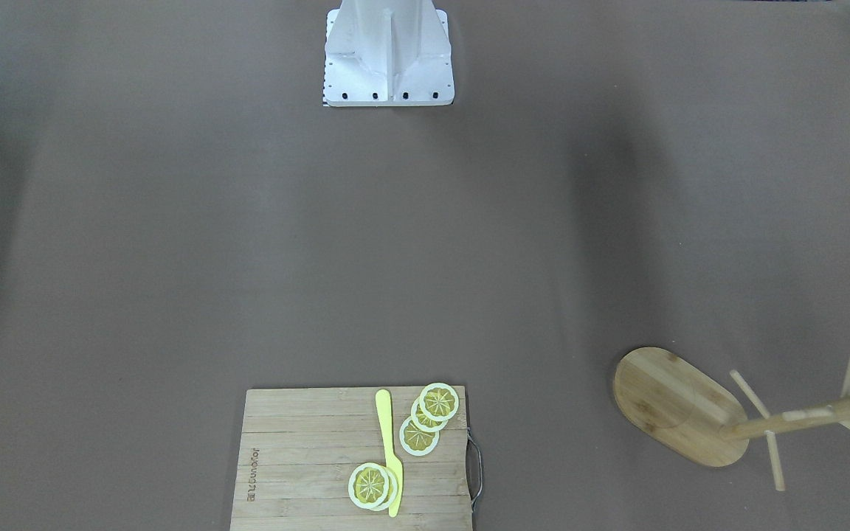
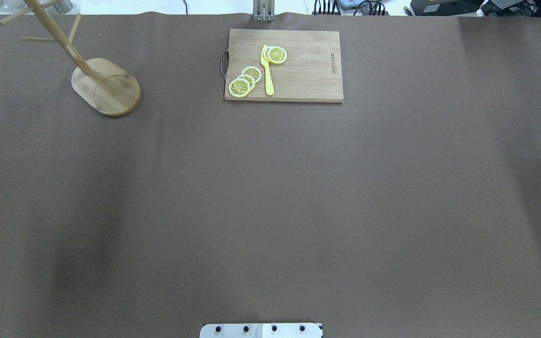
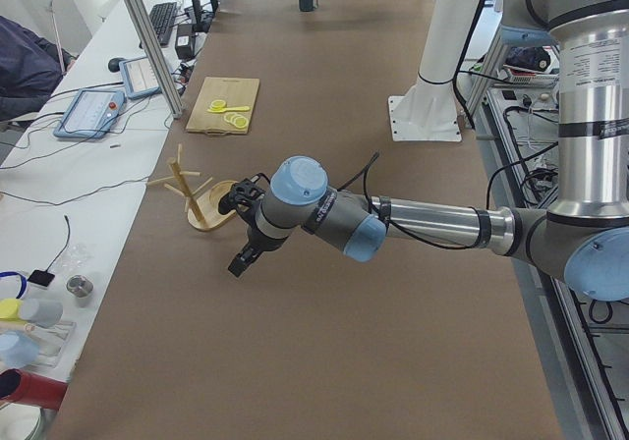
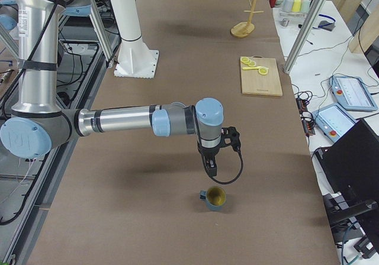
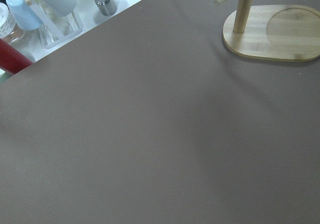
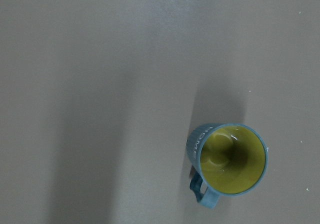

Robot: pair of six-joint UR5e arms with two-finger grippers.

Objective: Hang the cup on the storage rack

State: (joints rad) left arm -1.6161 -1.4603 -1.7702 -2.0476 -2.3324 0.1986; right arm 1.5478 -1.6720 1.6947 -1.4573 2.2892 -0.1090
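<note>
The cup (image 4: 214,199) stands upright on the brown table at the robot's right end, with its handle toward the robot side. The right wrist view shows its yellow-olive inside (image 6: 227,159) from above. My right gripper (image 4: 213,169) hangs well above the table, a short way from the cup and apart from it. It is open. The storage rack (image 2: 106,87) stands at the far left end of the table, also in the left wrist view (image 5: 272,34). My left gripper (image 3: 241,261) hovers near the rack (image 3: 201,199). It is open.
A wooden cutting board (image 2: 308,65) with lemon slices and a yellow knife (image 2: 267,75) lies at the far middle edge. The white robot pedestal (image 1: 388,59) stands at the near edge. Bottles and a metal cup (image 5: 105,2) sit beyond the table's left end.
</note>
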